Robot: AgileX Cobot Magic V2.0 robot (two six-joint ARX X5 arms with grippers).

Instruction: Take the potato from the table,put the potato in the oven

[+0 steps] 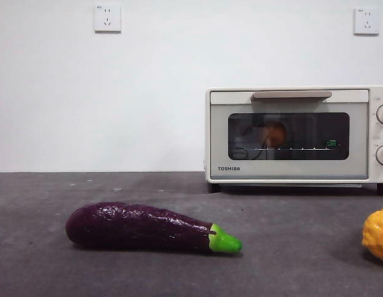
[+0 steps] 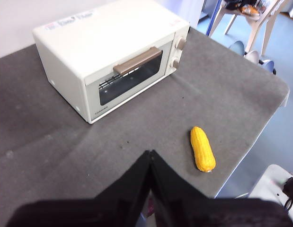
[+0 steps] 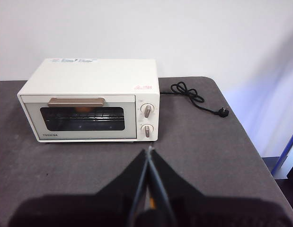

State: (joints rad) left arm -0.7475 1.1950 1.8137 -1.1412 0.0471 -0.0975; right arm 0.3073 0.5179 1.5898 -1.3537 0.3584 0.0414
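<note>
Potato [image 1: 276, 133] sits inside the oven [image 1: 290, 167], seen thru the dark glass door as an orange-brown lump on the wire rack, toward the door's left half in the front view. In the right wrist view a faint orange patch shows behind the glass [image 3: 81, 109] at abt the same spot. Oven door is closed, beige bar handle [image 1: 291, 95] across its top edge. Two round knobs [image 3: 146, 110] stacked on the oven's right panel. Oven stands on the dark grey table [image 1: 117, 192], near the back wall.

Eggplant [image 1: 148, 228] lies on its side on the table, well in front of the oven & to its left in the front view, green tip pointing toward the right. Bumpy yellow-orange item [image 1: 378, 233] at the front view's right edge, partly cut off; the left wrist view shows it as a corn cob [image 2: 202, 148] lying flat on the table, well apart from the oven.

Left end effector [image 2: 151, 153]: both black jaws pressed together, closed, nothing betw them, held above the table clear of the oven. Right end effector [image 3: 149, 152]: jaws also closed tip to tip, empty, held above the table facing the oven front. Neither arm shows in the front view.

Black power cord [image 3: 196, 98] w/ plug lies loose on the table beside the oven. Two wall sockets [image 1: 107, 18] on the white wall behind.
</note>
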